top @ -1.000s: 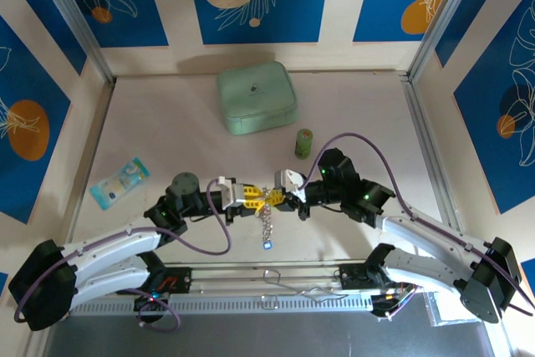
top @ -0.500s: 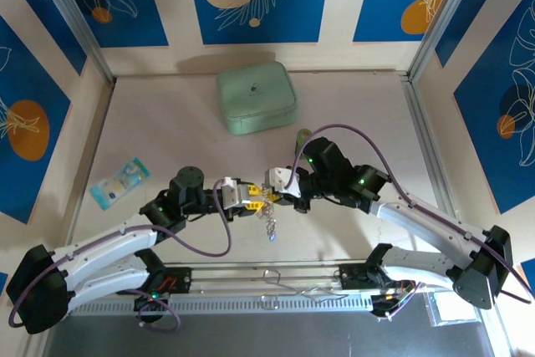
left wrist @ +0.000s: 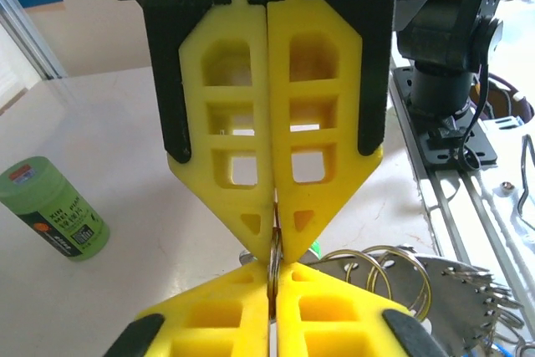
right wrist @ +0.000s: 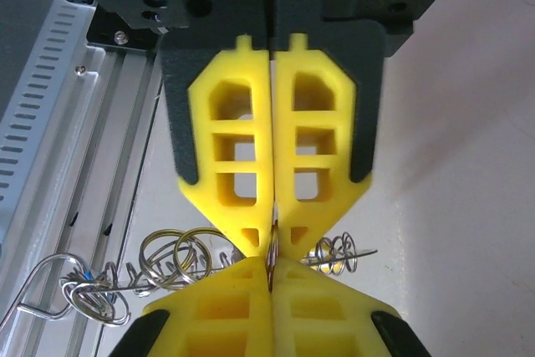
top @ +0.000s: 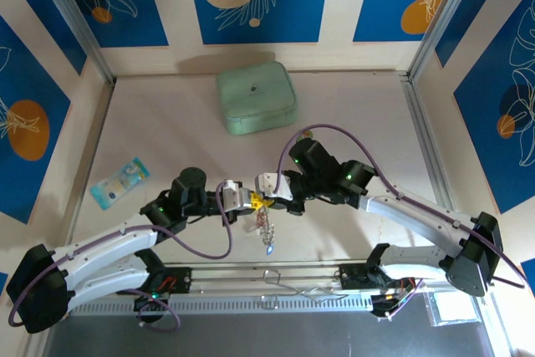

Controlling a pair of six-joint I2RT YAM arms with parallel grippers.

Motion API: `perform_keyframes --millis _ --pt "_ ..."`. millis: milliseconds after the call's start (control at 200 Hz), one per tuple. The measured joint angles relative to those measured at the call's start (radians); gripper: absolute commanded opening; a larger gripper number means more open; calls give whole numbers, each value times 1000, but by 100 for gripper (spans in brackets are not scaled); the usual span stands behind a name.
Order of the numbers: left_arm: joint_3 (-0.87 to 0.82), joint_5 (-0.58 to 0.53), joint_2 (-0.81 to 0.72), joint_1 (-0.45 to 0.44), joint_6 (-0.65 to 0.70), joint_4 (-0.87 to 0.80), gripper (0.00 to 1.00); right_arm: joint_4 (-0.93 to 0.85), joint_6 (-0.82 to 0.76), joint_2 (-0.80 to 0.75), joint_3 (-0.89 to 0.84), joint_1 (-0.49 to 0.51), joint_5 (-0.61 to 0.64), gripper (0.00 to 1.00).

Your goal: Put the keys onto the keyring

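Note:
My left gripper [top: 253,201] and right gripper [top: 264,199] meet tip to tip above the table's front middle. Both are shut on one thin silvery ring of the keyring [left wrist: 273,262], which stands edge-on between the two pairs of yellow fingertips. The same ring [right wrist: 271,258] is pinched in the right wrist view. More coiled rings [right wrist: 177,253] and silvery key blades [left wrist: 468,307] hang beside it. From the top, the bunch [top: 264,221] dangles below the grippers with a blue key [top: 269,247] at its lowest end. Other key heads are too small to tell.
A mint-green case [top: 257,98] lies at the back middle. A blue-and-white packet [top: 119,181] lies at the left. An upright green cylinder [left wrist: 54,221] stands on the table behind the grippers. A metal rail [top: 267,298] runs along the near edge.
The right gripper's arm now covers the green cylinder in the top view. The left gripper's fingers have closed on the ring.

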Motion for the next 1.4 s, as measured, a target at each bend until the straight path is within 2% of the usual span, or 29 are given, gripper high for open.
perform_keyframes --millis 100,275,390,640,1130,1260,1400 --pt "0 -1 -4 0 5 4 0 14 20 -14 -7 -9 -14 31" --pt "-12 -11 -19 -1 3 23 0 106 86 -138 -103 -89 -114 39" --pt "-41 -16 -25 -2 -24 85 0 150 133 -200 -167 -127 -156 40" --pt "-105 -27 -24 -2 -81 210 0 192 208 -243 -229 -139 -182 38" --pt "-106 -26 -6 -3 -102 278 0 245 251 -191 -229 -104 -177 38" --pt "-106 -26 -6 -3 -102 278 0 248 252 -171 -224 -99 -147 34" --pt "-106 -26 -6 -3 -102 277 0 257 257 -162 -217 -98 -120 22"
